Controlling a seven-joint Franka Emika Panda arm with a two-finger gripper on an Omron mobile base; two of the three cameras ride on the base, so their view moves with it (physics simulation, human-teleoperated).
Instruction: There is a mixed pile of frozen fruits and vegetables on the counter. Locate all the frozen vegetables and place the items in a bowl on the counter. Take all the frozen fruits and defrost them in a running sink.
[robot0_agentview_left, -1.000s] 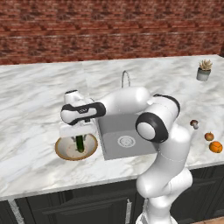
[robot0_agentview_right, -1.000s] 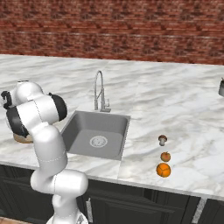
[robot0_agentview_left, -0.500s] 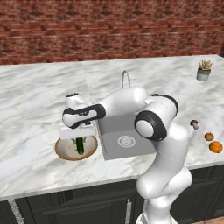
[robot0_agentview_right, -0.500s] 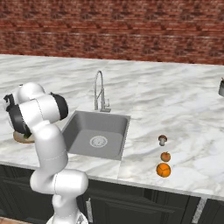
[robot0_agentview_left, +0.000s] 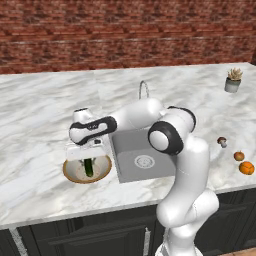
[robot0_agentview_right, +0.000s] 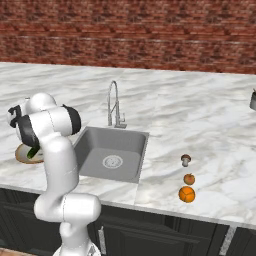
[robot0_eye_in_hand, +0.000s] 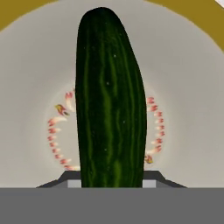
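Note:
My gripper (robot0_agentview_left: 89, 158) is shut on the dark green cucumber (robot0_agentview_left: 90, 168), which lies roughly level in the tan-rimmed bowl (robot0_agentview_left: 68, 171) on the counter (robot0_agentview_left: 40, 115), left of the sink (robot0_agentview_left: 150, 170). In the hand view the cucumber (robot0_eye_in_hand: 109, 100) lies over the bowl's cream inside (robot0_eye_in_hand: 188, 109). From the right base, the cucumber (robot0_agentview_right: 34, 152) and bowl (robot0_agentview_right: 21, 156) peek out behind the arm. The mushroom (robot0_agentview_left: 222, 142) and two orange fruits (robot0_agentview_left: 239, 156) (robot0_agentview_left: 246, 168) lie on the counter right of the sink; they appear again as mushroom (robot0_agentview_right: 186, 159) and fruits (robot0_agentview_right: 189, 178) (robot0_agentview_right: 186, 194).
The chrome faucet (robot0_agentview_right: 114, 102) stands behind the sink (robot0_agentview_right: 112, 155). A small grey plant pot (robot0_agentview_left: 232, 81) sits far right near the brick wall. My arm stretches across the sink's left side.
The hand has sunk slightly toward the bowl with the cucumber still in its grip. Nothing else has moved.

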